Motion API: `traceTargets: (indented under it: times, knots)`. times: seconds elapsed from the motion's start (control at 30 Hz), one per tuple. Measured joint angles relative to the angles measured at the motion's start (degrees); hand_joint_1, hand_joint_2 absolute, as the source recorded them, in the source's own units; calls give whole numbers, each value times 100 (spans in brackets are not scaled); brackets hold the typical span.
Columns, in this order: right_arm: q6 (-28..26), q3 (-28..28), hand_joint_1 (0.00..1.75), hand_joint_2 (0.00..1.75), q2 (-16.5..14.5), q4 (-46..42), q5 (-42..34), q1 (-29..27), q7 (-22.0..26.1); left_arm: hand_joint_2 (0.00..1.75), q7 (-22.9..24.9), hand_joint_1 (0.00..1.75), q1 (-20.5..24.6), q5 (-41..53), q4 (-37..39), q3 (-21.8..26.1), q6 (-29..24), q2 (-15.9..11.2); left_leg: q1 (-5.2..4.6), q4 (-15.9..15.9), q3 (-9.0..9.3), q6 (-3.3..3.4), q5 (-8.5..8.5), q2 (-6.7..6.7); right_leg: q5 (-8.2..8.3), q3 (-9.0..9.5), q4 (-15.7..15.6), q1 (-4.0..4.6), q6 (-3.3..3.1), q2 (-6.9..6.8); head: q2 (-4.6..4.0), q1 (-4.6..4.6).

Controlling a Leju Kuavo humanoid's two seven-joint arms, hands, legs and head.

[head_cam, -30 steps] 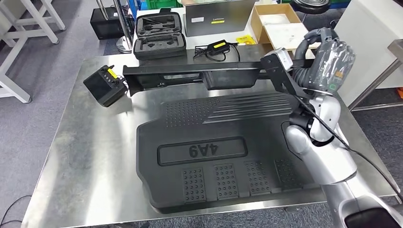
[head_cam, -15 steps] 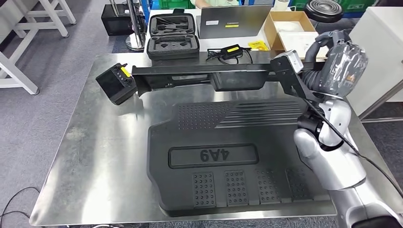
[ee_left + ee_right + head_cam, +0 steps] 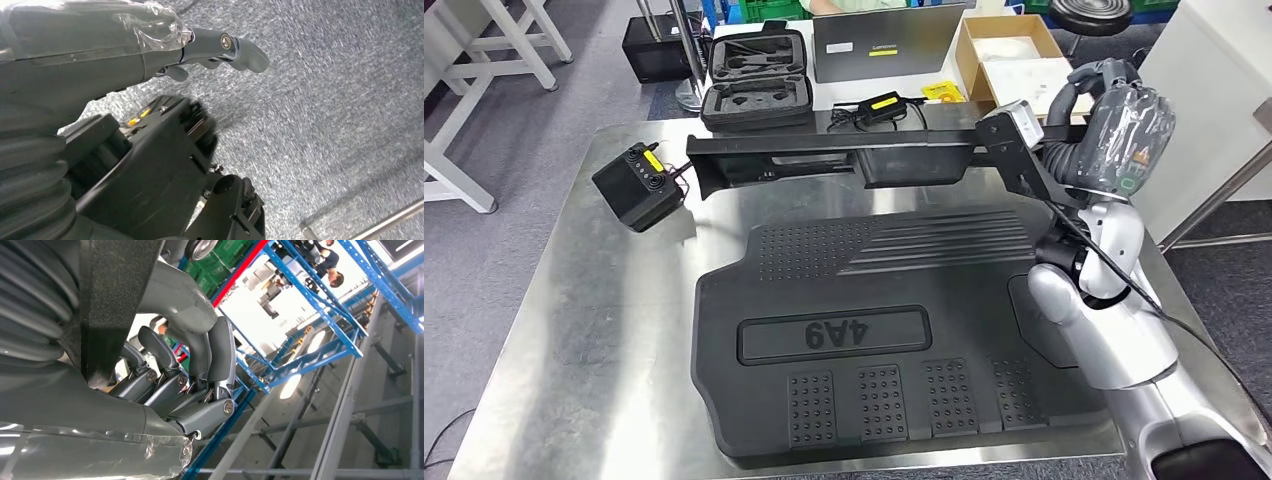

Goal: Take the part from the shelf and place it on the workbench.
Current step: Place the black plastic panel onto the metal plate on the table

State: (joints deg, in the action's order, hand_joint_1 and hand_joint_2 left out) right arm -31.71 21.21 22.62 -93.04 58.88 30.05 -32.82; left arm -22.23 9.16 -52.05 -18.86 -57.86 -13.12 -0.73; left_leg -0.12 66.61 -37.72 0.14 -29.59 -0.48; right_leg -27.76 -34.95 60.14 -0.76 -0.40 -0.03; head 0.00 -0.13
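A brushed steel tabletop (image 3: pixel 574 330) takes up most of the head view, its surface scuffed and reflective. The part (image 3: pixel 884 330), a large black moulded panel with ribbed and dotted patches and a raised "4A9" label seen upside down, lies flat across the tabletop's middle. Beyond its far edge is a separate long black bar that reaches toward the tabletop's far-right corner.

There the right hand (image 3: pixel 1114 125), wrapped in clear plastic, is raised at the end of that bar. In the right wrist view the dark fingers (image 3: pixel 172 382) curl around a black edge of the bar, so the hand grips the bar.

A small black box with yellow markings (image 3: pixel 637 185) sits tilted near the far-left corner of the tabletop. Beyond the far edge stand an open black foam-lined case (image 3: pixel 759 75), an open grey laptop (image 3: pixel 884 40), a cardboard box (image 3: pixel 1014 55) and a black adapter with a yellow label (image 3: pixel 879 105).

Grey carpet (image 3: pixel 534 130) covers the floor around the tabletop, with white table legs (image 3: pixel 469 70) at the left. The right wrist view looks up at blue shelving (image 3: pixel 320 295) and bright ceiling lights.

The left hand (image 3: pixel 150 45) hangs over grey carpet, its fingers extended and holding nothing.
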Motion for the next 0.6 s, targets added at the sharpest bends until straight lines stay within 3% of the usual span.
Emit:
traceTargets:
  times: [0.07,0.13,0.23,0.33,0.37,0.4,0.43,0.5,0.57,0.6]
  knots:
    - [0,0,175,175,0,1,0,7,1,175,-2,0,5,6,-1,-9,-1,-7,-68,-597,253,95,212,24,-11,9,-2,17,9,0,0,-3]
    - [0,0,175,175,-1,2,-2,7,1,175,-2,0,22,1,-2,-13,-3,-10,-99,-743,302,114,230,53,-9,12,-17,8,48,-7,0,-6]
    - [0,-1,175,175,1,3,-1,13,2,175,-1,0,34,-6,-4,-13,-5,-10,-48,-890,373,155,308,71,-114,-18,108,1,131,-7,0,9]
    - [0,-1,175,175,3,6,-3,13,2,175,0,0,34,-7,-4,-13,-3,-4,-20,-961,406,189,349,91,-579,-425,979,-21,222,-1,0,70]
    - [0,-1,175,175,3,8,-5,2,1,175,0,0,34,-8,-4,-13,-1,-2,-16,-957,405,189,346,92,-676,-568,1271,-35,248,-2,0,90]
    - [0,-1,175,175,3,10,-5,-9,-1,175,0,0,33,-9,-4,-13,0,-1,-8,-946,404,185,339,91,-671,-635,1400,-51,272,-3,0,112]
    - [0,-1,175,175,3,12,-6,-13,-1,175,0,0,30,-9,-4,-13,1,-1,5,-929,404,172,327,90,-564,-603,1321,-70,297,-4,0,132]
    - [0,-1,175,175,3,14,-6,-10,-1,175,-2,0,17,-9,-4,-14,1,-2,41,-862,398,112,282,85,-198,-283,648,-112,349,-19,0,175]
    - [0,-1,175,175,4,14,-6,-8,-2,175,-1,0,6,-8,-4,-16,1,-4,44,-770,371,31,225,68,-13,-32,101,-115,309,-8,0,228]
    - [0,-1,175,175,4,15,-6,-10,-4,175,-1,0,3,-8,-4,-17,1,-5,34,-747,359,-3,209,59,-15,-2,17,-105,258,4,0,233]
